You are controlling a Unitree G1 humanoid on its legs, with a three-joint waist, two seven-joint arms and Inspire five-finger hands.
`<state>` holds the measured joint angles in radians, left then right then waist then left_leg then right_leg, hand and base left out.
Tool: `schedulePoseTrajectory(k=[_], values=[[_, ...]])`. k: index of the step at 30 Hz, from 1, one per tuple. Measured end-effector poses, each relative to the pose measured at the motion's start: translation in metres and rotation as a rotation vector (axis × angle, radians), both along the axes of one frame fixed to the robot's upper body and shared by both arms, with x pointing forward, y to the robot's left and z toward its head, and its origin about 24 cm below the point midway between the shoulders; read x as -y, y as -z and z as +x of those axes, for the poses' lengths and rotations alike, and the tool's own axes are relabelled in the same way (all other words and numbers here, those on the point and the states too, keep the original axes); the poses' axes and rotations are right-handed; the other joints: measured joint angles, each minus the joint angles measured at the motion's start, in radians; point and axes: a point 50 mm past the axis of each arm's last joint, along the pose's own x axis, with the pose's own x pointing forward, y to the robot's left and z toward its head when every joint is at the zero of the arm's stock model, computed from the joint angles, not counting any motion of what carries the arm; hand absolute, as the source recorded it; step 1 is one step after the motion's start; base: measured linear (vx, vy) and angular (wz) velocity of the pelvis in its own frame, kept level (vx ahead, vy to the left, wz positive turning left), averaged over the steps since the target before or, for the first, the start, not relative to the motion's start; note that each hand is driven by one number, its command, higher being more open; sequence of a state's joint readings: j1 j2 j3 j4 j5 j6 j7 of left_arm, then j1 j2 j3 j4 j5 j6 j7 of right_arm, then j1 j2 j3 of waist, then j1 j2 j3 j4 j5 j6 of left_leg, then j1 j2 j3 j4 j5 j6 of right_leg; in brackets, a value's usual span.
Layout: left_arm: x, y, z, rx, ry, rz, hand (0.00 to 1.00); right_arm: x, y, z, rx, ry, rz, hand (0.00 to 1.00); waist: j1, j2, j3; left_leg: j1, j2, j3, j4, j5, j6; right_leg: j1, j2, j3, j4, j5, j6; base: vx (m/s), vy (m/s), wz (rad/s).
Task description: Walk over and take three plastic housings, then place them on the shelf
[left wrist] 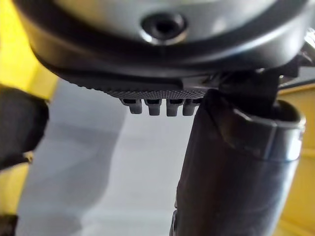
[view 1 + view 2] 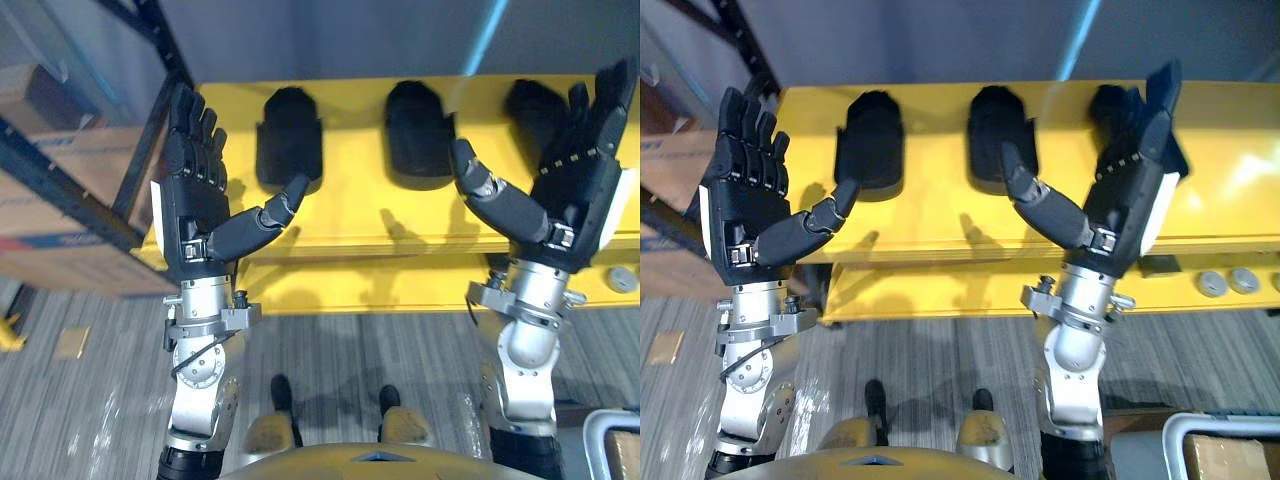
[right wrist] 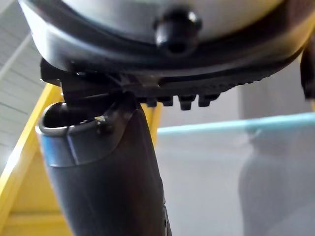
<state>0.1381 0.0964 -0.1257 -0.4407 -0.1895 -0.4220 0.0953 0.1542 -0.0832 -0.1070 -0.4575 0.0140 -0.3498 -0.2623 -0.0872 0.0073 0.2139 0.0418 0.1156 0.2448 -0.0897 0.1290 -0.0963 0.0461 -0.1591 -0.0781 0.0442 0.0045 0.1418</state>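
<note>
Left hand [image 2: 195, 215] and right hand [image 2: 570, 190] both raised upright, palms inward, fingers straight, thumbs angled inward, empty

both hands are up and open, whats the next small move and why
Probably reach the right hand forward and down to the rightmost housing, which shows just past it. Both it and the left hand are open and empty, and that housing lies untouched on the yellow surface.

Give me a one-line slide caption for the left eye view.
Left hand and right hand, open, raised before three black housings on a yellow table.
</note>
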Motion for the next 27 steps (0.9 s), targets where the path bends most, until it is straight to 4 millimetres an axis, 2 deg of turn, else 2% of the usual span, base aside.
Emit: schedulePoseTrajectory(k=[1,4,7,10,12,13,15,16,19,23,25,26,27], values=[[0.005,0.0,-0.001,0.005,0.051,0.027,1.0,0.009,0.012,-0.007,-0.082,0.038,-0.004,1.0,-0.007,0.004,-0.019,0.005,0.006,0.026,0.0,-0.013,-0.008,-0.009,0.006,0.026,-0.006,0.001,0.0,0.0,-0.007,-0.45],[0.016,0.007,-0.004,-0.014,0.153,0.086,1.0,0.022,0.031,-0.02,-0.209,0.104,-0.005,1.0,-0.037,0.022,-0.035,0.005,0.011,0.074,0.0,-0.017,-0.005,-0.035,0.012,0.071,-0.016,0.013,0.002,0.0,-0.006,-0.47],[0.026,0.02,-0.003,-0.058,0.263,0.165,1.0,0.03,0.044,-0.026,-0.273,0.155,0.011,1.0,-0.063,0.033,-0.042,0.01,0.016,0.105,0.0,-0.019,-0.007,-0.049,0.019,0.1,-0.02,0.021,0.002,0.01,-0.008,-0.38],[0.044,0.048,-0.001,-0.177,0.44,0.226,1.0,0.046,0.075,-0.029,-0.397,0.254,0.05,1.0,-0.089,0.037,-0.063,0.017,0.02,0.136,0.0,-0.026,-0.014,-0.058,0.025,0.128,-0.03,0.028,0.004,0.01,-0.007,-0.27],[0.056,0.078,-0.002,-0.33,0.526,0.261,1.0,0.063,0.112,-0.037,-0.539,0.351,0.13,1.0,-0.103,0.046,-0.076,0.018,0.02,0.149,0.0,-0.031,-0.014,-0.064,0.025,0.142,-0.03,0.029,0.005,0.02,0.002,-0.17],[0.057,0.086,-0.002,-0.371,0.539,0.27,1.0,0.066,0.121,-0.04,-0.574,0.379,0.152,1.0,-0.106,0.049,-0.078,0.018,0.02,0.151,0.0,-0.032,-0.014,-0.064,0.025,0.143,-0.03,0.029,0.005,0.01,0.002,-0.08],[0.057,0.122,-0.005,-0.555,0.569,0.301,1.0,0.083,0.158,-0.061,-0.726,0.545,0.213,1.0,-0.108,0.056,-0.084,0.022,0.027,0.162,0.0,-0.038,-0.016,-0.066,0.026,0.152,-0.03,0.029,0.005,0.01,-0.006,-0.1],[0.057,0.134,-0.007,-0.62,0.578,0.313,1.0,0.089,0.168,-0.069,-0.772,0.594,0.236,1.0,-0.108,0.058,-0.087,0.023,0.027,0.164,0.0,-0.039,-0.016,-0.066,0.025,0.153,-0.03,0.029,0.005,0.02,-0.01,-0.08],[0.049,0.176,-0.021,-0.844,0.601,0.37,1.0,0.1,0.202,-0.098,-0.93,0.735,0.314,1.0,-0.109,0.06,-0.095,0.036,0.028,0.169,0.0,-0.042,-0.017,-0.058,0.024,0.157,-0.028,0.027,0.004,0.01,0.0,-0.06],[0.03,0.215,-0.039,-1.063,0.531,0.342,1.0,0.096,0.229,-0.116,-1.061,0.779,0.412,1.0,-0.108,0.05,-0.099,0.037,0.027,0.154,0.0,-0.042,-0.018,-0.049,0.024,0.142,-0.028,0.021,0.005,-0.02,-0.008,0.09],[0.008,0.24,-0.053,-1.211,0.4,0.311,1.0,0.09,0.243,-0.124,-1.143,0.808,0.445,1.0,-0.098,0.038,-0.101,0.036,0.026,0.135,-0.001,-0.044,-0.02,-0.044,0.022,0.121,-0.029,0.013,-0.003,-0.07,-0.016,0.19],[0.008,0.24,-0.053,-1.211,0.4,0.311,1.0,0.09,0.243,-0.124,-1.143,0.808,0.445,1.0,-0.098,0.038,-0.101,0.036,0.026,0.135,-0.001,-0.044,-0.02,-0.044,0.022,0.121,-0.029,0.013,-0.003,-0.06,-0.004,0.21],[-0.011,0.254,-0.062,-1.309,0.259,0.267,1.0,0.086,0.255,-0.134,-1.206,0.82,0.532,1.0,-0.074,0.025,-0.106,0.036,0.02,0.12,-0.001,-0.044,-0.017,-0.035,0.021,0.107,-0.03,0.011,-0.003,-0.02,-0.003,0.26]])
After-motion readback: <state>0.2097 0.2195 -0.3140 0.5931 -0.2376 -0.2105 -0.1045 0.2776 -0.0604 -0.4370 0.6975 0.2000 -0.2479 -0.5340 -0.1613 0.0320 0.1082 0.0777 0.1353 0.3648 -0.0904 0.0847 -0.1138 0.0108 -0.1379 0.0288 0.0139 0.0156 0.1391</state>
